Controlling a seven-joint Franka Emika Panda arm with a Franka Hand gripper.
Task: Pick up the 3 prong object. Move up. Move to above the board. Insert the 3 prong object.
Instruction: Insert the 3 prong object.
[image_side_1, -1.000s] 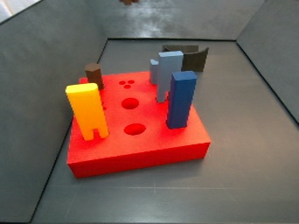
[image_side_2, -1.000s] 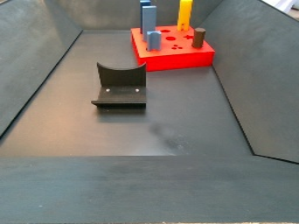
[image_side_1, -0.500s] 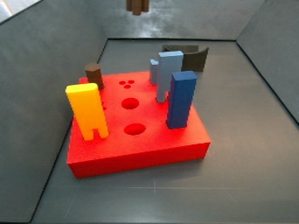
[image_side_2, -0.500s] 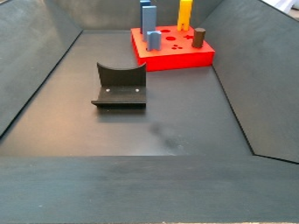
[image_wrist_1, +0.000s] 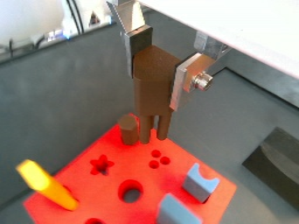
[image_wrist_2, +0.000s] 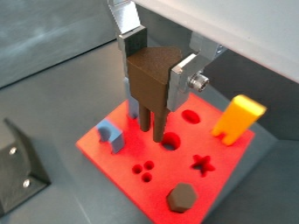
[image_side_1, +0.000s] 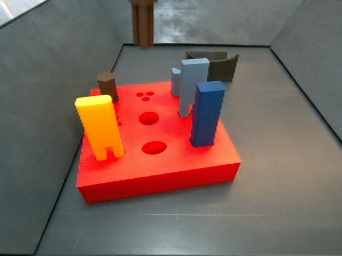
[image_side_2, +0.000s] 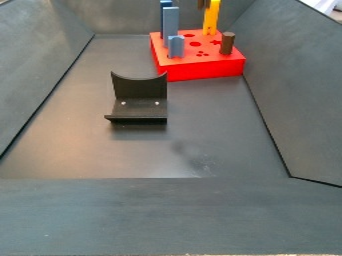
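My gripper is shut on the 3 prong object, a dark-brown post held upright with its prongs pointing down. Both wrist views show it, with the gripper gripping the wider top of the object. It hangs above the board, a thick red block, apart from its top. The cluster of three small holes lies open below. In a side view the object reaches down from the top edge, high above the board; the fingers are out of that view.
On the board stand a yellow two-legged block, a blue block, a grey-blue block and a short brown peg. The fixture stands on the dark floor near the board. Grey walls enclose the floor.
The 3 prong object has come down into the side view: only its tip showed at the top edge before, now much more of the post shows above the board.
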